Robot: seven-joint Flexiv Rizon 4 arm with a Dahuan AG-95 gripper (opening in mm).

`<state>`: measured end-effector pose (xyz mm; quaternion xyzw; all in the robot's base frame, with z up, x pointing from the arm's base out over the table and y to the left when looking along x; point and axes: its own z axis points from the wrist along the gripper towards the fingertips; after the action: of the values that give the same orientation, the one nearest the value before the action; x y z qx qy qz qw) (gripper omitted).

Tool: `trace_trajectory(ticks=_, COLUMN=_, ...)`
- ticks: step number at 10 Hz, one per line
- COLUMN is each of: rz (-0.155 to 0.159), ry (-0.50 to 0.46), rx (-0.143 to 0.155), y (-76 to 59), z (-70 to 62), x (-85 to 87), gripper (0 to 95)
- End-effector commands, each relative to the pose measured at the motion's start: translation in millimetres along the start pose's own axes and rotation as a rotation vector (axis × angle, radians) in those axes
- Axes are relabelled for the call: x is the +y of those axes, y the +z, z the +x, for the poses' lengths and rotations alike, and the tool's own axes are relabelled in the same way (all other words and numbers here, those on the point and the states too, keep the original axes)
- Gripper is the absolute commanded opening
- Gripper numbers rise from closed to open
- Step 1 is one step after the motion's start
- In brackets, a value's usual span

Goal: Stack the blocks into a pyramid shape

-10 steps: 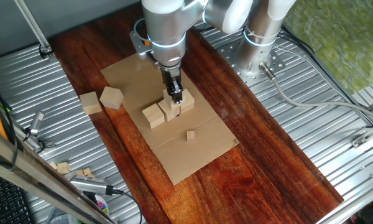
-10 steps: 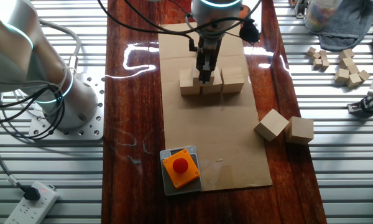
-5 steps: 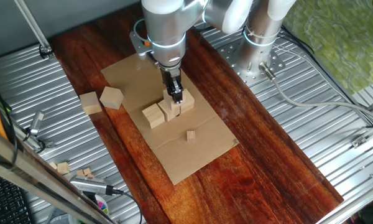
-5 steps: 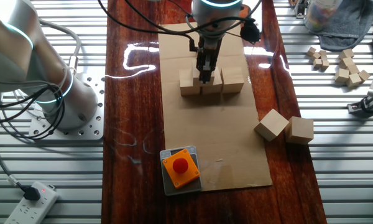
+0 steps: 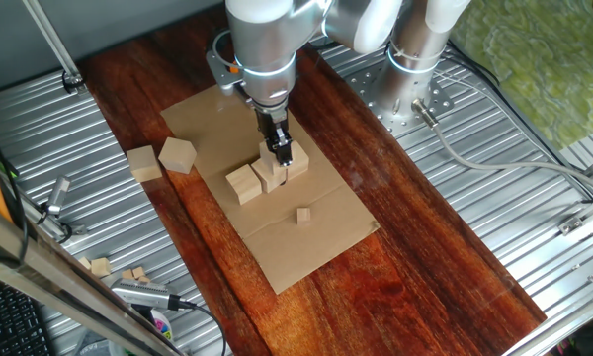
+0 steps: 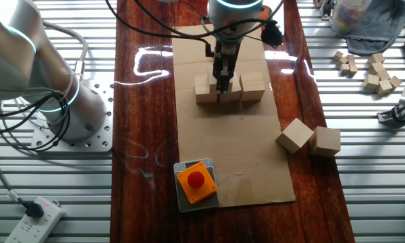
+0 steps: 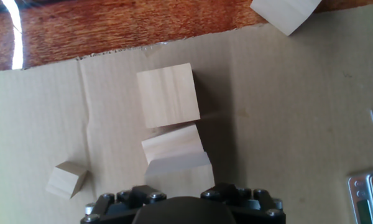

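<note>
1. Gripper (image 6: 223, 82): dark slim fingers point straight down onto the block row, over the junction of the middle block and its neighbour. A fourth pale block (image 5: 277, 156) sits on the second tier between the fingers; whether the claw pinches it or has let go, cannot tell.
2. Left to right, other fixed view: silver arm base on the ribbed metal table (image 6: 47, 196); glossy reddish wood board (image 6: 142, 135) with visible grain; flat matte cardboard sheet (image 6: 243, 155) lying on the board.
3. Row of blocks on the cardboard, touching side to side: left block (image 6: 204, 92), middle block (image 6: 228, 93), right block (image 6: 254, 89). All plain pale wood, square-edged cubes.
4. Orange box (image 6: 196, 181) with red button, on a metal plate at the cardboard's near left corner.
5. Two loose blocks at the board's right edge, touching: one turned corner-on (image 6: 295, 135), one square (image 6: 326, 141).
6. Small wooden cubes (image 6: 378, 74) piled far right on the metal.
7. Hand view: tiny cube (image 7: 66, 180) lies on the cardboard, apart from the row; a crease runs across the sheet.
</note>
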<state>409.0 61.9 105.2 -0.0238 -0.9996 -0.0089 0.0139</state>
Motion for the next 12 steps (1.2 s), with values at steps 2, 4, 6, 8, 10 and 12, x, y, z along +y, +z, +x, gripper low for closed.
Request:
trace_trajectory(ticks=2, rz=0.003, ry=-0.009, rx=-0.005, y=-3.4, z=1.3, x=0.6, gripper=95.0)
trace_trajectory(ticks=4, rz=0.006, ry=-0.012, rx=-0.006, y=-9.4, z=4.1, x=1.7, gripper=95.0)
trace_trajectory(ticks=6, rz=0.016, ry=-0.014, rx=-0.007, y=-21.6, z=8.0, x=3.8, gripper=95.0)
trace_trajectory(ticks=8, rz=0.042, ry=-0.019, rx=0.006, y=-36.0, z=6.5, x=2.4, gripper=76.0)
trace_trajectory(ticks=10, rz=0.074, ry=-0.040, rx=0.021, y=-49.7, z=-0.5, x=-5.5, gripper=38.0)
trace_trajectory(ticks=12, rz=0.081, ry=-0.045, rx=0.014, y=-57.9, z=-4.5, x=-15.0, gripper=0.0)
